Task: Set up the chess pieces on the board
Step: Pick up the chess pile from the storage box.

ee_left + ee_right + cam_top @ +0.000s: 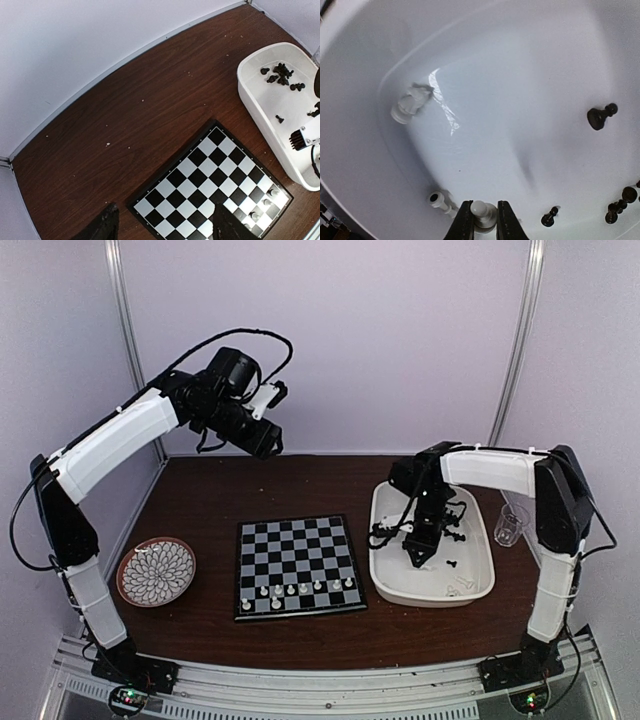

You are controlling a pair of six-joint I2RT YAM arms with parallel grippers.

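Right claw [484, 224] low in white tray [382, 540] at right edge of counter [210, 500], pinching white piece [481, 210]. Left claw [165, 227] spread wide, high above far edge. Board [300, 555] in middle of counter, white pieces [305, 588] in row along its near edge. Black pieces [282, 72] loose in tray, bunch near far right corner.

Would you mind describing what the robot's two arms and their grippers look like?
The left arm and right arm share one build: white boxy link shells between black joints, with thin black cables looping alongside. The left gripper and right gripper each end in two narrow black fingers. No markings are legible.
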